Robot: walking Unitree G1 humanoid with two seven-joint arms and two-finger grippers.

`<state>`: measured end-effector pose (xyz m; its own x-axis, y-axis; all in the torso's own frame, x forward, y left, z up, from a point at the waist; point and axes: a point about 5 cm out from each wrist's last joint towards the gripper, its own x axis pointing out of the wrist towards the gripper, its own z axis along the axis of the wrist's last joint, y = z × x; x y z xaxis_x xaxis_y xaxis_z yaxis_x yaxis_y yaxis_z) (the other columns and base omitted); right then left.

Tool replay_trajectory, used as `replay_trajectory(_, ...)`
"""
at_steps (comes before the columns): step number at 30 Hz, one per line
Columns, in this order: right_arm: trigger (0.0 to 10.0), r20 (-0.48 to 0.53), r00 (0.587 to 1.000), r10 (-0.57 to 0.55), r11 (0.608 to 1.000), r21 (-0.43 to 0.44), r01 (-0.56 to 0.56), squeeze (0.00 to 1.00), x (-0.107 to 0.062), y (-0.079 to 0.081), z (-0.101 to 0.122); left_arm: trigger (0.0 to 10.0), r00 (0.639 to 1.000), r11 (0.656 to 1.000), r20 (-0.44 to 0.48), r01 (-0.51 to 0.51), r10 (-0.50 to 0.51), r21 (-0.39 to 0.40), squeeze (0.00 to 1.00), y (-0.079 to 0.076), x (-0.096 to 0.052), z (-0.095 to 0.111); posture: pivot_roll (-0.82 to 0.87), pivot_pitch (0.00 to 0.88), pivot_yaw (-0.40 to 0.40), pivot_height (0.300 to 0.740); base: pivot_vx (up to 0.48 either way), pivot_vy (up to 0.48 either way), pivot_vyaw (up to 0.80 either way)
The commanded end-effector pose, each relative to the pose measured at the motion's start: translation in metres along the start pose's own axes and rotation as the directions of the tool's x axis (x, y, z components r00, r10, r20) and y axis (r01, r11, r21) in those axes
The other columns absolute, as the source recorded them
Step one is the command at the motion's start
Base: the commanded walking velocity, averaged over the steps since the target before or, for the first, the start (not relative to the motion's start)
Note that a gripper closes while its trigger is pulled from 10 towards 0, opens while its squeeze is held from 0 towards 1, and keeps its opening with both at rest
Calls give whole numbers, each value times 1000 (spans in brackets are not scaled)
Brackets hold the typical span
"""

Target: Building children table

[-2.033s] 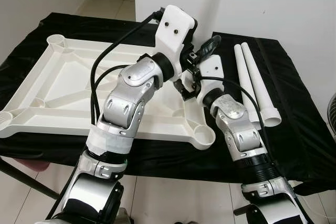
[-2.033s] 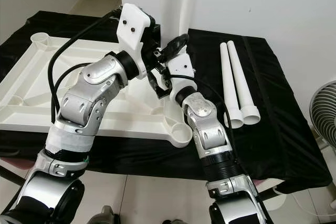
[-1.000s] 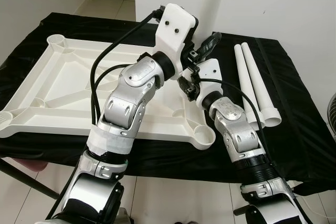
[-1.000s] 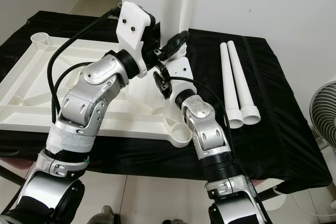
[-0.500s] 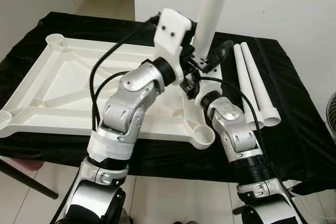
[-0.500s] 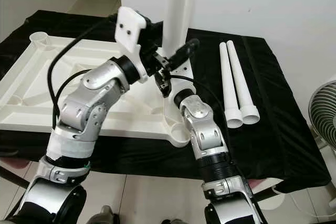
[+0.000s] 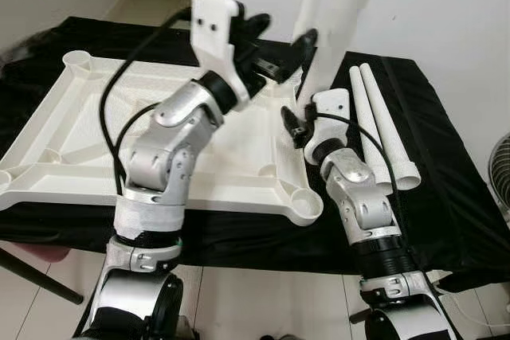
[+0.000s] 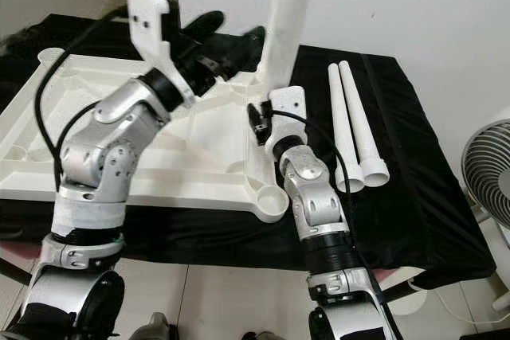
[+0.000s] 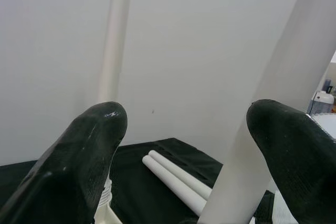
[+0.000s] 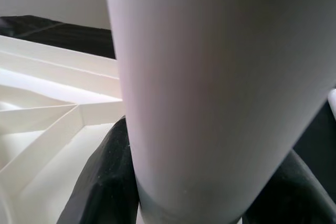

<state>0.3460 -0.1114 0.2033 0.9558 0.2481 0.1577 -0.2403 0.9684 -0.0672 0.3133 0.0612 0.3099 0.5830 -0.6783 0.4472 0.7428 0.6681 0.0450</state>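
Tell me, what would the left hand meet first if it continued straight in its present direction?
Hard to say, as its present direction is unclear, and so is whether it would meet anything. The upright white leg stands just ahead of the open left hand, near one finger.

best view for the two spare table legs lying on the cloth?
Right eye view: both spare legs lie side by side, full length and unblocked, to the right arm's right. Left eye view shows them too, partly behind that arm. Left wrist view catches them small, between the open left gripper's fingers.
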Motion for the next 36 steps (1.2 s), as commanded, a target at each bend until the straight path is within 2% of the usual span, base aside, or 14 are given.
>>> replay_trajectory(1, 10000, 11, 1000, -22, 1000, 2, 22, 0, -4, -3, -1, 10000, 1000, 1000, -28, -4, 4, 7, 0, -2, -3, -6, 135, 64, -84, 740, 0, 0, 0)
replay_trajectory(6, 10000, 22, 999, -33, 999, -3, 33, 0, -7, -4, -1, 10000, 998, 999, -51, -25, 26, 19, 0, 0, -7, -12, 135, 65, -79, 740, 0, 0, 0)
replay_trajectory(9, 10000, 58, 996, -61, 998, 3, 61, 0, -16, -5, 1, 10000, 992, 994, -104, -64, 74, 89, 0, 3, -23, -35, 134, 71, -62, 740, 0, 0, 0)
replay_trajectory(12, 10000, 62, 996, -65, 998, 3, 65, 0, -19, -5, 1, 10000, 989, 993, -122, -70, 81, 91, 0, 3, -27, -41, 133, 72, -61, 740, 0, 0, 0)
replay_trajectory(14, 10000, 62, 996, -67, 998, -6, 67, 0, -24, -4, -1, 10000, 982, 992, -171, -69, 87, 107, 0, 2, -39, -56, 130, 69, -50, 740, 0, 0, 0)
replay_trajectory(22, 10000, 63, 995, -75, 997, -8, 76, 0, -27, -4, -2, 10000, 971, 990, -218, -72, 97, 121, 0, -2, -53, -72, 127, 68, -41, 740, 0, 0, 0)
replay_trajectory(23, 10000, 68, 994, -81, 997, -7, 82, 0, -27, -4, -2, 10000, 965, 987, -244, -65, 100, 149, 0, -5, -60, -81, 130, 69, -39, 740, 0, 0, 0)
replay_trajectory(25, 10000, 71, 994, -81, 997, -5, 82, 0, -27, -3, -2, 10000, 962, 983, -253, -62, 106, 175, 0, -6, -64, -86, 130, 69, -39, 740, 0, 0, 0)
replay_trajectory(29, 10000, 71, 995, -71, 997, -6, 71, 0, -28, -1, -3, 10000, 958, 976, -252, -84, 134, 201, 0, -4, -70, -91, 114, 50, -20, 740, 0, 0, 0)
replay_trajectory(36, 10000, 81, 995, -54, 998, -23, 56, 0, -29, 3, -6, 10000, 954, 969, -229, -151, 195, 196, 0, -1, -75, -92, 71, 31, 24, 740, 0, 0, 0)
